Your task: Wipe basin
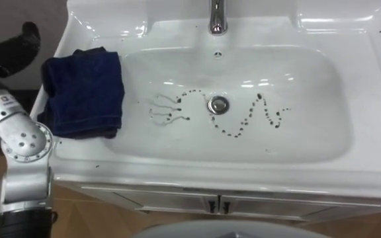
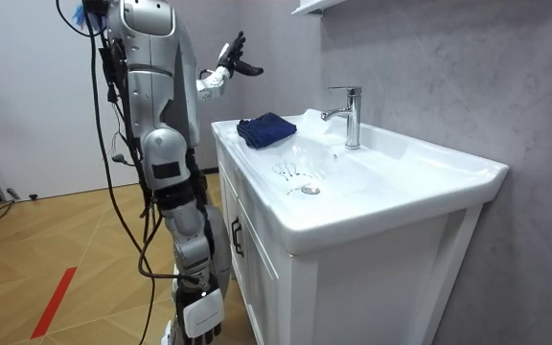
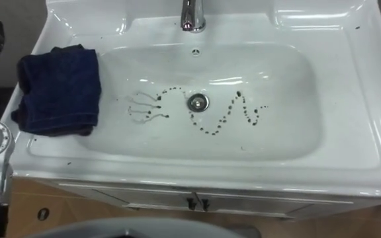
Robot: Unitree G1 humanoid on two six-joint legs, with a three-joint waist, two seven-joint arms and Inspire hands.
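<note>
white basin [image 1: 323, 86], a dotted dark squiggle [image 1: 233, 135] running across its floor on both sides of the drain [image 1: 218, 104]. folded blue cloth [image 1: 84, 92] lies on the basin's left rim, one edge over the inner slope. tap [image 1: 217, 16] at the back. robot stands upright before the cabinet [image 2: 257, 268]. left hand [image 2: 230, 57] raised beyond the cloth, apart from it, fingers spread wide, holding nothing.

Basin [image 1: 359, 86]: white
Cloth [image 1: 84, 92]: dark blue — plain
Marks [image 1: 243, 123]: black — dots in a wavy line
Tap [image 1: 217, 16]: shiny silver
</note>
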